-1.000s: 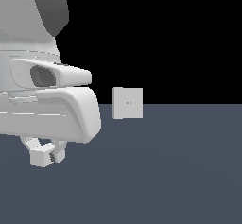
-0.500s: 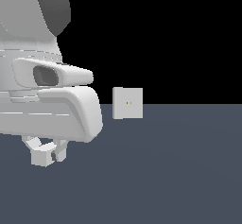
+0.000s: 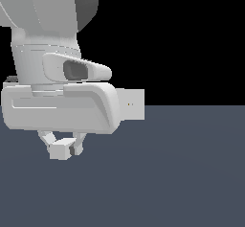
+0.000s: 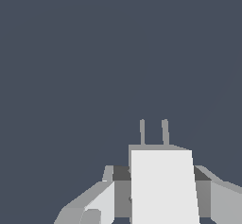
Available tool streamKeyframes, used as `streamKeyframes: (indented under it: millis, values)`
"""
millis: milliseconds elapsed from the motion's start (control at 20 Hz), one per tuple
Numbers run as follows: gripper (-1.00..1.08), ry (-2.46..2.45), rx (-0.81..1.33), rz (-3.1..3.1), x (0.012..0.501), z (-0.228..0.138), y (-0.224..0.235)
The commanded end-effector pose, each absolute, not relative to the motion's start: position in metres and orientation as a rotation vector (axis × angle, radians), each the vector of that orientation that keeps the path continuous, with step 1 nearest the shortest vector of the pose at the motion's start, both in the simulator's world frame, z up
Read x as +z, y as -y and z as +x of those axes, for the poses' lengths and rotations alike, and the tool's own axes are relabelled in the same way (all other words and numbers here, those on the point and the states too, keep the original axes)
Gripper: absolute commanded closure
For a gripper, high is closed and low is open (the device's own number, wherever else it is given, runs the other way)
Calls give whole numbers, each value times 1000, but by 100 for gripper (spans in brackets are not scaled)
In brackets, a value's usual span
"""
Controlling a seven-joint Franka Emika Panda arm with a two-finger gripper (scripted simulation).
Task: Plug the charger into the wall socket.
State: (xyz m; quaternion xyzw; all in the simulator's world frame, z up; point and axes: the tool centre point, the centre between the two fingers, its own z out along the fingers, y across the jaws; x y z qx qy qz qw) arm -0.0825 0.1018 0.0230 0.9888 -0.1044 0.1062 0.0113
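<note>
My gripper (image 3: 62, 148) is shut on the charger (image 3: 59, 151), a small off-white block held just above the dark floor at the exterior view's lower left. In the wrist view the charger (image 4: 163, 187) sits between my fingers (image 4: 101, 199), and its two short prongs (image 4: 153, 132) point away from the camera over bare floor. The wall socket (image 3: 133, 104), a flat upright off-white plate with two tiny dots, stands to the exterior view's right of my hand. My hand hides its left edge. The socket is out of the wrist view.
The arm's large white body (image 3: 52, 101) fills the exterior view's left side. The dark grey floor (image 3: 182, 173) stretches across the lower half, with black background above it.
My hand has moved towards the exterior view's right and slightly up with the charger in it. It now overlaps the socket's left edge.
</note>
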Motion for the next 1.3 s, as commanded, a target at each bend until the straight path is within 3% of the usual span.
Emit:
streamKeyframes:
  millis: [0, 1250]
  values:
    - [108, 281, 334, 3091, 27, -79, -92]
    - [108, -273, 342, 3130, 77, -17, 12]
